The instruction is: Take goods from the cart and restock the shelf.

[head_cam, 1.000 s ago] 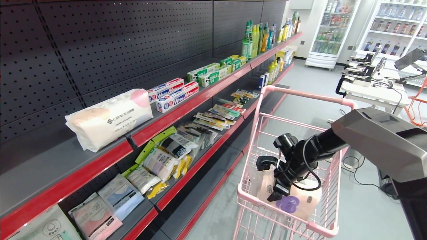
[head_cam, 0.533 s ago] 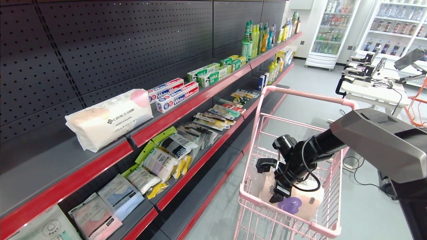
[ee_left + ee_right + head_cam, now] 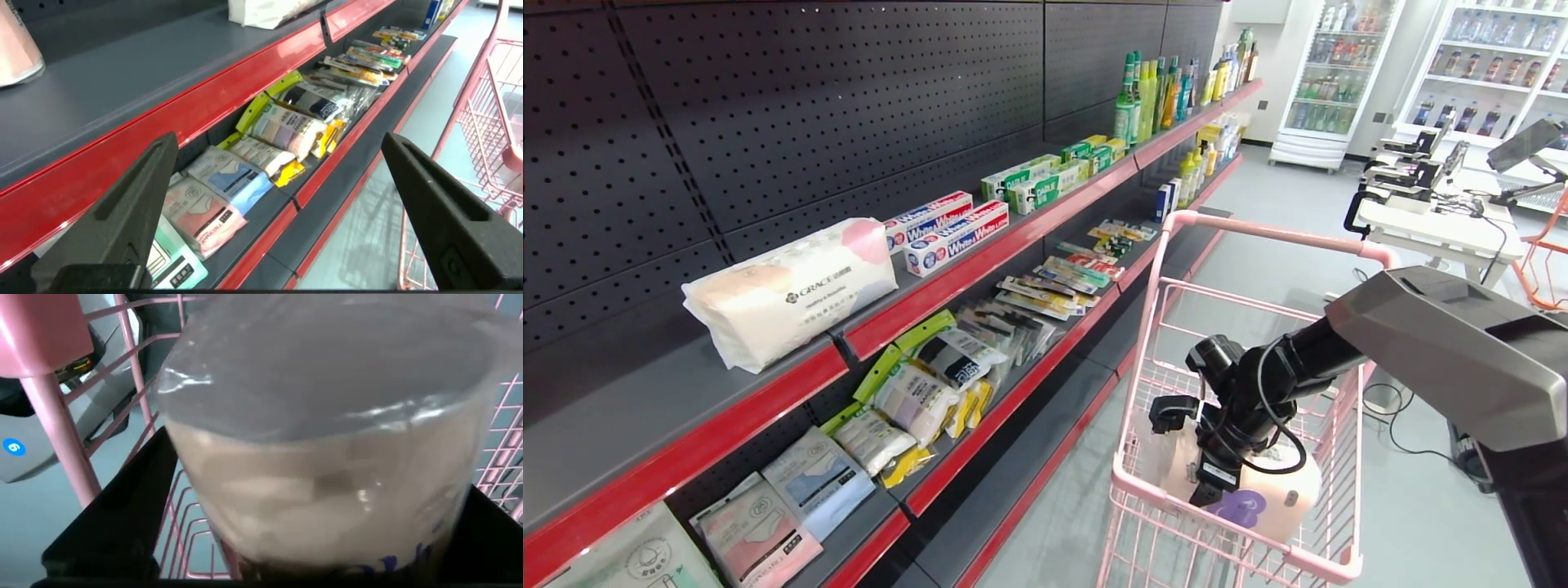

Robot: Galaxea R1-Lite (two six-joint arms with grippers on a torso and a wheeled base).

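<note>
A pink cart (image 3: 1262,227) stands beside the shelf. In it lies a soft pack of white tissue with a purple mark (image 3: 1286,488). My right gripper (image 3: 1207,480) is down inside the cart, open, with a dark finger on each side of that clear-wrapped pack (image 3: 327,449). A similar tissue pack (image 3: 788,287) lies on the top grey shelf (image 3: 629,408) with the red front edge. My left gripper (image 3: 279,145) hangs open and holds nothing, in front of the lower shelf levels.
Toothpaste boxes (image 3: 947,229) and bottles (image 3: 1152,94) fill the top shelf farther along. Bagged goods (image 3: 282,135) crowd the middle shelf. The top shelf is bare near the tissue pack. A white table (image 3: 1437,224) and drink coolers stand behind the cart.
My right arm has sunk lower into the cart, bringing the gripper down around the tissue pack. Nothing on the shelf has moved.
</note>
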